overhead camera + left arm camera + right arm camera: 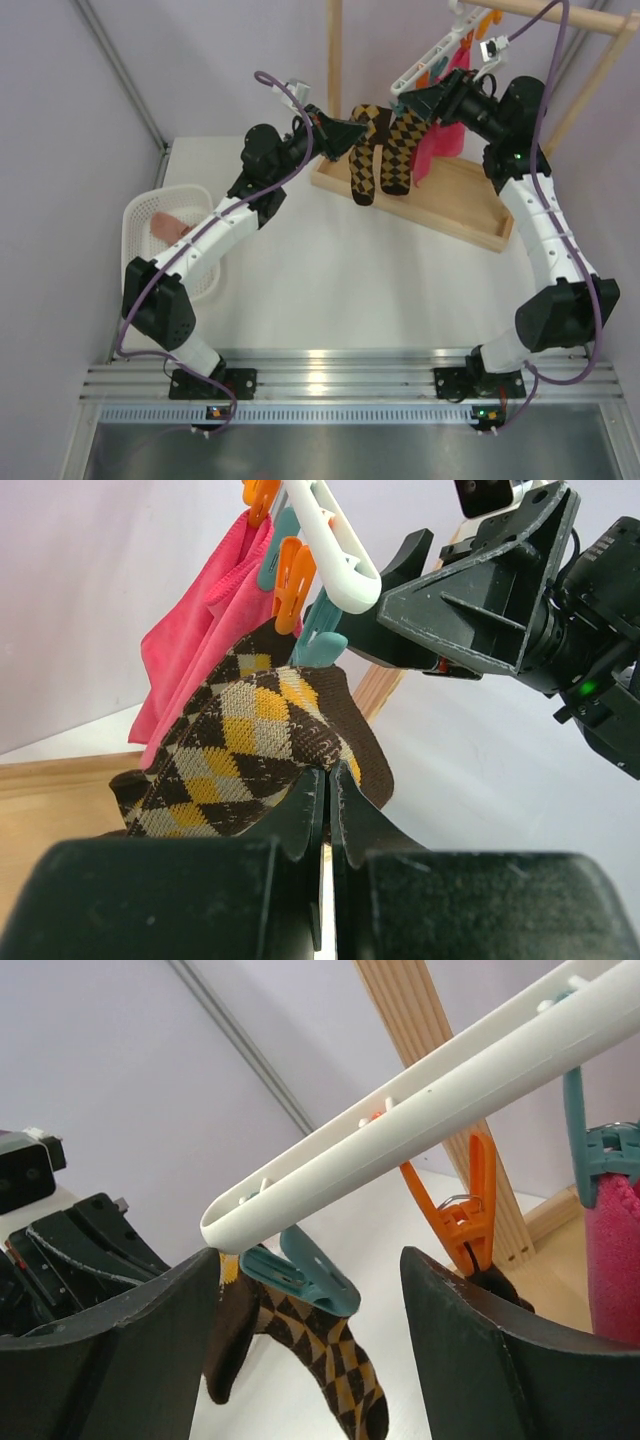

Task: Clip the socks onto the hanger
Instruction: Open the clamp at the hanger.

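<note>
The white hanger hangs tilted from the wooden rack; it also shows in the left wrist view and the right wrist view. Two brown-and-yellow check socks hang below its low end. My left gripper is shut on the cuff of one sock, held up by the teal clip. My right gripper is open, its fingers on either side of that teal clip, with the sock hanging beneath. An orange clip pinches dark fabric.
A bright pink cloth hangs clipped on the hanger. The wooden rack has a tray base and an upright post. A white basket at the left holds a peach-pink sock.
</note>
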`<state>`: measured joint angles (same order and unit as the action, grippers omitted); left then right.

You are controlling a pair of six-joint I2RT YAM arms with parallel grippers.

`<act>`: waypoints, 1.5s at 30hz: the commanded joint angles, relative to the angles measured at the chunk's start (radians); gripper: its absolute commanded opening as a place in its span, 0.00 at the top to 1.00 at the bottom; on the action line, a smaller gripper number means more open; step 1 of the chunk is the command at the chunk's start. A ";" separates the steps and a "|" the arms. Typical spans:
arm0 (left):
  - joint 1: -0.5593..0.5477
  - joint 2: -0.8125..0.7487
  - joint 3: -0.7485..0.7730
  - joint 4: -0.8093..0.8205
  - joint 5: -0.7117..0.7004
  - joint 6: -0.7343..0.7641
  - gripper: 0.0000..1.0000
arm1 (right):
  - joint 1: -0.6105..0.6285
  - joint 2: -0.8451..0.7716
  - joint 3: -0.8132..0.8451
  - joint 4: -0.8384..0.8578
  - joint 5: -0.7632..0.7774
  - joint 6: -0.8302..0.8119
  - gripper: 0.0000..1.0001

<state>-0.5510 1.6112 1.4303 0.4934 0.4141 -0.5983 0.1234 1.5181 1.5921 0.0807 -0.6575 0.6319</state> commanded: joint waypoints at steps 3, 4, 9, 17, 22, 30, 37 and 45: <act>0.003 -0.024 0.019 0.045 0.017 0.015 1.00 | 0.048 0.002 0.094 -0.016 0.002 -0.152 0.28; 0.003 -0.019 0.021 0.045 0.020 0.017 1.00 | 0.054 0.008 0.101 -0.027 0.002 -0.172 0.28; 0.003 -0.013 0.032 0.042 0.019 0.017 1.00 | 0.082 0.027 0.131 -0.050 0.007 -0.256 0.28; 0.003 -0.001 0.042 0.043 0.020 0.018 1.00 | 0.102 0.040 0.164 -0.103 0.002 -0.337 0.28; 0.003 0.001 0.045 0.042 0.020 0.017 1.00 | 0.116 0.048 0.193 -0.160 0.007 -0.392 0.32; 0.003 0.000 0.044 0.043 0.017 0.015 1.00 | 0.119 0.045 0.197 -0.185 0.012 -0.414 0.33; 0.003 -0.002 0.045 0.043 0.018 0.015 1.00 | 0.122 0.051 0.206 -0.199 0.056 -0.425 0.55; 0.003 -0.019 0.019 0.043 0.041 0.032 1.00 | 0.124 0.056 0.221 -0.173 0.070 -0.364 0.92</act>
<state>-0.5510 1.6131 1.4361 0.4934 0.4332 -0.5922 0.2390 1.5692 1.7523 -0.1421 -0.6224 0.2379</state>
